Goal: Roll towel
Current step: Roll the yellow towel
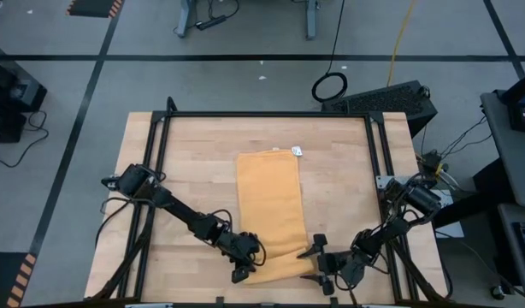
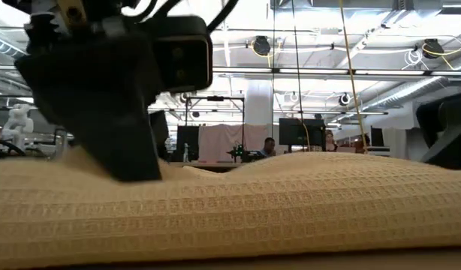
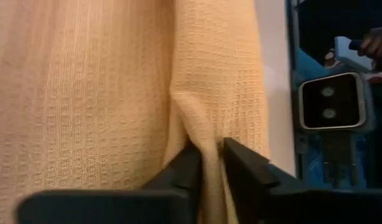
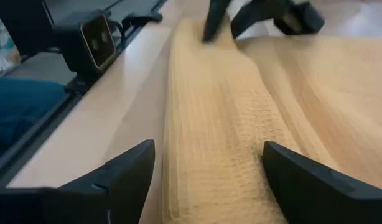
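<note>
towel (image 2: pixel 238 210) cut off sideways (low view), distant people (image 2: pixel 269 147) blurred

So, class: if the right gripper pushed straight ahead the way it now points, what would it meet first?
Most likely the rolled near edge of the mustard-yellow waffle-weave cloth towel, which already lies between the right gripper's open fingers. Farther along that fold sits the left gripper, pinching the same edge; depth between them is hard to judge.

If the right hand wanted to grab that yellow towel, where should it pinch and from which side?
Probably the folded-over near edge of the towel, the raised ridge lying between the right hand's open fingers. Come in from the towel's right end, low and along the table, so the fingers straddle the ridge. The left hand already pinches the same fold at the other end.
</note>
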You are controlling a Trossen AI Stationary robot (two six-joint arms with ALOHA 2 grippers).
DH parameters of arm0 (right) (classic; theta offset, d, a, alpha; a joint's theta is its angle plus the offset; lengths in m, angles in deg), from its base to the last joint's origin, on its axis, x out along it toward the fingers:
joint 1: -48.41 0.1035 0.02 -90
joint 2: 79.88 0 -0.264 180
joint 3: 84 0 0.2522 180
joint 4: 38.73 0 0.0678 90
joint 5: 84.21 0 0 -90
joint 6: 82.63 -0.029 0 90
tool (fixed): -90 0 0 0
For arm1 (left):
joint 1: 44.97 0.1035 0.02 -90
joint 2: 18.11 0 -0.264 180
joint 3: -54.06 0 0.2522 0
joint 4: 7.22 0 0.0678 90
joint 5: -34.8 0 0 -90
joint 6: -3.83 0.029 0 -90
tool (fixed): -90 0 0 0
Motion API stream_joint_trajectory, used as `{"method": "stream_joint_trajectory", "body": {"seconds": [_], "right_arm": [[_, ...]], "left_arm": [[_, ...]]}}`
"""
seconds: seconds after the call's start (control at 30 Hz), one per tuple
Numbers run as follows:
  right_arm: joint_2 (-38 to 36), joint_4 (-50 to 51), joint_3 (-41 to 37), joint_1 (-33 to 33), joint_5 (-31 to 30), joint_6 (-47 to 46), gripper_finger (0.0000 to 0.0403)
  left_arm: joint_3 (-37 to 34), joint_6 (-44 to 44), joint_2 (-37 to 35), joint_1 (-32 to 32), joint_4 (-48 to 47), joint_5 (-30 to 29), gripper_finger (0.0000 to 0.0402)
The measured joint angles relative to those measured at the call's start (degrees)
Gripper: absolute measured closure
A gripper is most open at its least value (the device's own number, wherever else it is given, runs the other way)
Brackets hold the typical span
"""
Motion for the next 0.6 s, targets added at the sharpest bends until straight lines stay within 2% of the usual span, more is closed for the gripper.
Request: {"method": "stream_joint_trajectory", "body": {"seconds": [0.2, 0.3, 0.47, 0.6], "right_arm": [[0.02, 1.85, 0.00, 0.01, 0.43, -1.47, 0.0112], [0.02, 4.12, 0.00, 0.01, 0.63, -4.12, 0.0112], [-0.13, 5.22, 0.07, 0.01, 0.92, -6.22, 0.0112], [-0.11, 5.00, 0.05, 0.01, 1.08, -6.23, 0.0112]], "left_arm": [[0.02, 0.36, -2.99, 1.61, -3.05, 0.04, 0.0227], [0.02, 3.19, -5.66, 2.31, -5.09, 0.00, 0.0192], [0.03, 9.68, -10.27, 2.47, -7.12, -3.51, 0.0173], [0.09, 15.12, -11.49, -0.67, -2.27, -12.38, 0.0172]]}}
